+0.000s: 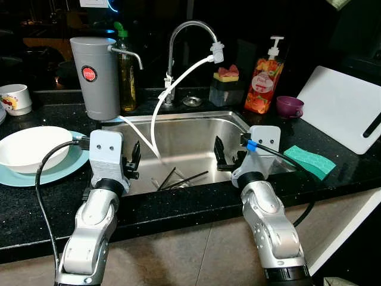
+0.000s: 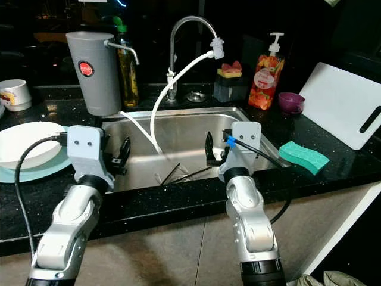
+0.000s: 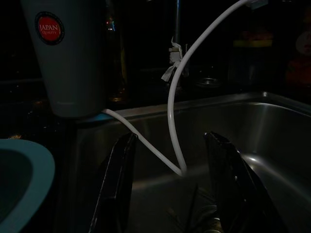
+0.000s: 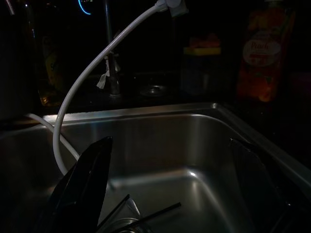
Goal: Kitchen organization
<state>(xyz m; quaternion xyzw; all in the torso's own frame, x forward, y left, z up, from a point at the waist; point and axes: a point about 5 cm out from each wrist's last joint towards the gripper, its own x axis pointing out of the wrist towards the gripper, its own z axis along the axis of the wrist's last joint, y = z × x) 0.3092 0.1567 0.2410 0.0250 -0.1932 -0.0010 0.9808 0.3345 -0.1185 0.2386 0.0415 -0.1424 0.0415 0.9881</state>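
**Chopsticks in the sink, both grippers empty above the front rim**

I take the sink (image 1: 196, 119) as my landmark. On its bottom, near the drain, lie thin dark sticks, probably chopsticks (image 1: 181, 178). My left gripper (image 1: 133, 159) hangs over the front-left part of the sink, fingers spread wide and empty. My right gripper (image 1: 223, 156) hangs over the front-right part, also wide and empty. I judge the chopsticks light, stiff and slippery on wet steel; I would pinch them at the middle, across their length.
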